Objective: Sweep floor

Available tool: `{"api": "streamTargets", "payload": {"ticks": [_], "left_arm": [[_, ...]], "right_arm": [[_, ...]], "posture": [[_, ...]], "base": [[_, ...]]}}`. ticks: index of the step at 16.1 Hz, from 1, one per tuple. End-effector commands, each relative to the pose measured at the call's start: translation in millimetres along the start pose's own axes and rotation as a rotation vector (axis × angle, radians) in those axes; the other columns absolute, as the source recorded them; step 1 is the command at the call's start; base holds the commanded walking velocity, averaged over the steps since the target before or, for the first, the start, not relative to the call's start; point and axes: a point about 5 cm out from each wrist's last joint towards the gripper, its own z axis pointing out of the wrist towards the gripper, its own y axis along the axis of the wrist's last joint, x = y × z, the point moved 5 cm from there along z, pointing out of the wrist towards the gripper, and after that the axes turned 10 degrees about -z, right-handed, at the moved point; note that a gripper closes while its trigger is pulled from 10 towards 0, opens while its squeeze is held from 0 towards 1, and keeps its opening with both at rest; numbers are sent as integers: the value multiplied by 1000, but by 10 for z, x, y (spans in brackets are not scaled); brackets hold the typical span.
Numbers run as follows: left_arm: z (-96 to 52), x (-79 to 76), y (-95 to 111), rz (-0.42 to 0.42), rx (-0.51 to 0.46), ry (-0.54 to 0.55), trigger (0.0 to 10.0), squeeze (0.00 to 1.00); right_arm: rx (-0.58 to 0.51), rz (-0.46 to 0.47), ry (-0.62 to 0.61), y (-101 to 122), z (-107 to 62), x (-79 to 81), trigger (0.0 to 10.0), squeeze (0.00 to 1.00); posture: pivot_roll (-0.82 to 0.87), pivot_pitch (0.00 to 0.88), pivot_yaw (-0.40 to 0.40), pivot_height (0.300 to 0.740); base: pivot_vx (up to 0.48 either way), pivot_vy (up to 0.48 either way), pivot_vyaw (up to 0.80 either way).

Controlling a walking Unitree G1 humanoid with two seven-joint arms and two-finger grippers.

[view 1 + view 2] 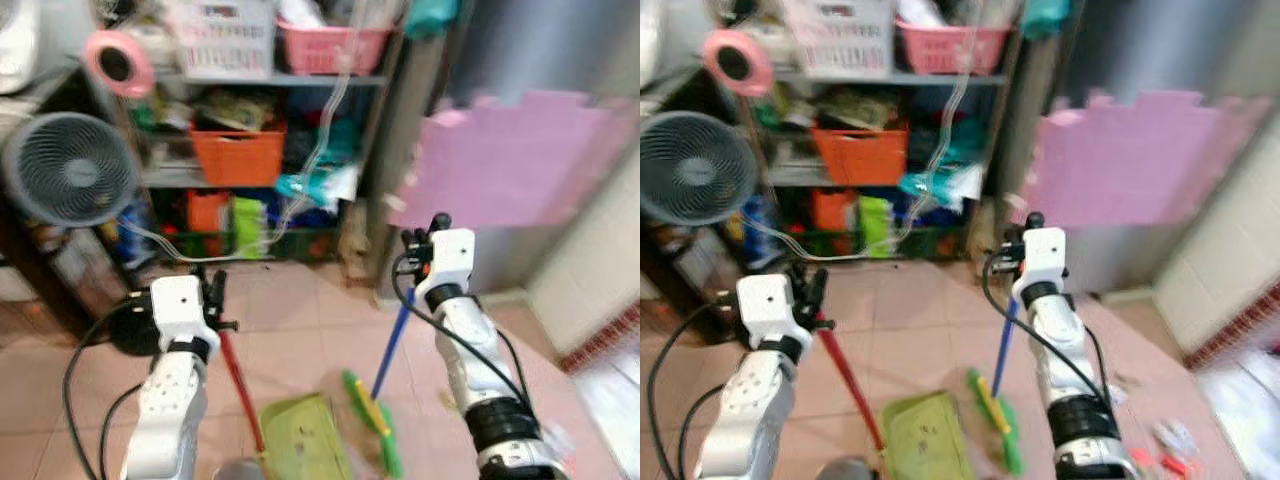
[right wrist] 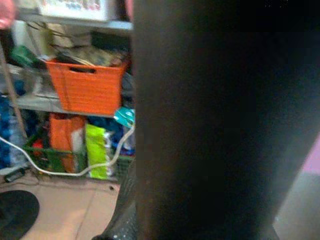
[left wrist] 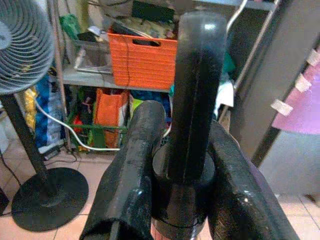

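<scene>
A pink tiled floor (image 1: pixel 300 310) fills the lower frame, bounded at the top by a cluttered shelf (image 1: pixel 270 80) and at upper left by a fan (image 1: pixel 65 165). At lower centre a green dustpan (image 1: pixel 300 435) on a red handle (image 1: pixel 240 385) is held by the left gripper (image 1: pixel 212 295); the broom (image 1: pixel 375 415), on a blue handle (image 1: pixel 392 345), is held by the right gripper (image 1: pixel 425 243). The robot appears to be turning with both tools; next, debris should be drawn toward the pan. In the left wrist view, the jaws are clamped round the handle's black end (image 3: pixel 192 90). In the right wrist view, a dark shaft, probably the broom's, blocks the jaws.
</scene>
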Motion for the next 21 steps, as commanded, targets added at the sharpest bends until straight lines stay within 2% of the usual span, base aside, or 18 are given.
{"api": "streamTargets", "payload": {"ticks": [1,5,12,14,17,18,21], "left_arm": [[45,-83,123,-6,-37,-32,10000,0],[59,-110,156,-48,-43,-53,10000,0],[49,-131,124,-54,-22,-61,10000,0],[51,-178,119,-72,-13,-93,10000,0],[57,-212,123,-66,-1,-124,10000,0],[60,-189,96,-31,7,-120,10000,0],[77,-149,33,-8,26,-96,10000,0]], "right_arm": [[39,-9,-23,-79,-9,-71,10000,0],[46,-13,-34,-93,-12,-95,10000,0],[50,-16,-49,-108,-21,-123,10000,0],[45,-19,-55,-95,-15,-132,10000,0],[39,-24,-68,-79,-7,-156,10000,0],[36,-18,-77,-73,-11,-169,10000,0],[35,-10,-103,-85,-35,-205,10000,0]], "posture": [[84,0,-33,740],[80,0,-28,740],[81,0,-24,740],[81,0,-23,740],[81,0,-18,740],[78,0,-14,740],[63,0,3,740]], "base": [[0,0,-800],[0,169,-800],[0,480,-800],[0,480,-800],[0,480,-800],[0,480,-800],[0,480,-800]]}}
